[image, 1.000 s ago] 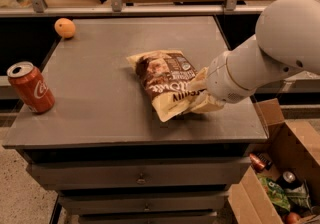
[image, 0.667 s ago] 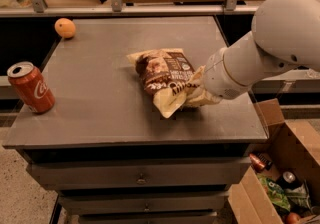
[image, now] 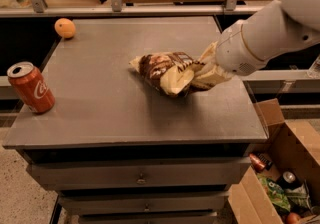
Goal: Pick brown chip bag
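Note:
The brown chip bag [image: 162, 69] is a crinkly cream-and-dark-brown packet over the middle of the grey table [image: 115, 113]. My gripper [image: 202, 72] comes in from the right on a thick white arm [image: 265, 33] and is shut on the bag's right end. The bag hangs tilted, its left end free, and it casts a shadow on the tabletop below, so it seems to be just off the surface. The bag's right end is hidden inside the fingers.
A red soda can [image: 31, 87] stands at the table's front left edge. An orange [image: 65, 28] lies at the back left corner. An open cardboard box [image: 287, 168] with packets and cans sits on the floor at the right. A shelf rail [image: 150, 10] runs behind the table.
The gripper has risen with the bag in its grasp; the bag has come up off the tabletop and crumpled more. The can and the orange have not moved.

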`<state>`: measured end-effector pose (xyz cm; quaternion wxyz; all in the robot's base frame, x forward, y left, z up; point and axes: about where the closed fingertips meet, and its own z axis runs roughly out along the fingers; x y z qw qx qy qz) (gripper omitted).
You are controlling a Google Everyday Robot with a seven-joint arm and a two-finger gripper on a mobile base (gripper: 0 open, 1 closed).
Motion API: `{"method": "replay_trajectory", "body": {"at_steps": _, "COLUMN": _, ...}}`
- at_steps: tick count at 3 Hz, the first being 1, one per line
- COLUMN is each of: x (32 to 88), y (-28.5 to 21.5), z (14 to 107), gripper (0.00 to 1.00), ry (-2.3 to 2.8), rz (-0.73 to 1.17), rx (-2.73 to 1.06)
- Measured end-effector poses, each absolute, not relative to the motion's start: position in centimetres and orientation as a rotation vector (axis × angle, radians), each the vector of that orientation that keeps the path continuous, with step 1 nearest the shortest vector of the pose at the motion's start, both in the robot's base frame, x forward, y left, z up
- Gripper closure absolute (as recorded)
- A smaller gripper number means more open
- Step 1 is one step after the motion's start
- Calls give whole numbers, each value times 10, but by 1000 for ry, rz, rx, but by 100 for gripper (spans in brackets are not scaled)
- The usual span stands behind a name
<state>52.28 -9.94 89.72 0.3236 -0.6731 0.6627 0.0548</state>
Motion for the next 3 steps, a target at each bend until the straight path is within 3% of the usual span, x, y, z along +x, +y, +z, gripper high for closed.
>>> {"method": "replay_trajectory", "body": {"at_steps": 3, "x": 533, "y": -109, "z": 1016, "gripper": 100, "ry": 1466, "rz": 201, "rx": -1672}}
